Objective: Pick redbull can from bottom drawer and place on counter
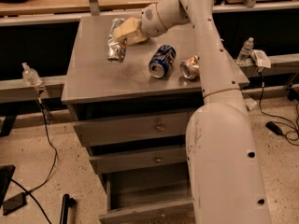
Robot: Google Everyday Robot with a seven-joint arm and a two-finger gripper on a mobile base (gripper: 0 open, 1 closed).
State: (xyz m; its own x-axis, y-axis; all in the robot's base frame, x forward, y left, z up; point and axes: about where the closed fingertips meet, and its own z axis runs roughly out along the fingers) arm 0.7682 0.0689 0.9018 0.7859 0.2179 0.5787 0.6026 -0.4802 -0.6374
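The redbull can point(116, 45), slim and silver-grey, stands tilted at the back left of the counter point(98, 80). My gripper point(125, 31) reaches in from the right and is shut on the can's upper part, its cream fingers point(131, 28) against the can's side. The can's lower end is at the counter surface; I cannot tell if it rests on it. The bottom drawer point(145, 213) is pulled open below the two knobbed drawers, and the inside that shows is bare. My white arm crosses the right side of the cabinet and hides part of the drawers.
A wider blue can point(160, 61) lies on its side mid-counter, with a crushed gold can point(189, 68) to its right. Water bottles stand on the side ledges at left point(30, 73) and right point(245, 50). Cables and a black object point(65, 209) lie on the floor.
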